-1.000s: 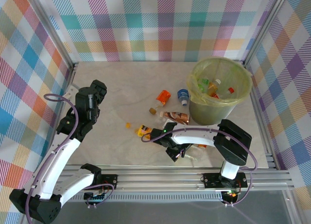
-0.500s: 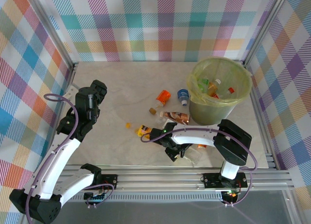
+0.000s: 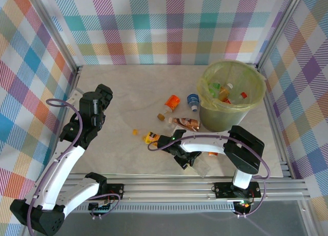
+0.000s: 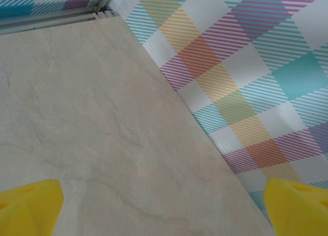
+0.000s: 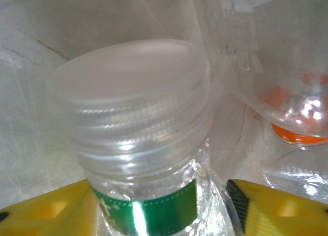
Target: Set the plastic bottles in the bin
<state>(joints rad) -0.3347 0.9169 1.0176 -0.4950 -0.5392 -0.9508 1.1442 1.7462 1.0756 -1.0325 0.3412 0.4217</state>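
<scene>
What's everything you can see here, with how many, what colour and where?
bin: one, grey-green, yellow-green liner, far right.
binned bottles: several, mixed colours, inside bin.
orange-labelled bottles: two, orange, one left of bin, one partly hidden under right arm.
blue-capped bottle: one, blue top, beside bin.
copper-labelled bottle: one, brown-orange, lying near bin's foot.
yellow-orange bottle: one, mid-table.
green-labelled bottle: one, clear, frosted cap, near edge.
brown cap: one, mid-table.
orange cap: one, mid-table.
table: one, beige marble.
left pincer: yellow pads, open, over bare table.
right pincer: yellow pads astride green-labelled bottle; grip unclear.
</scene>
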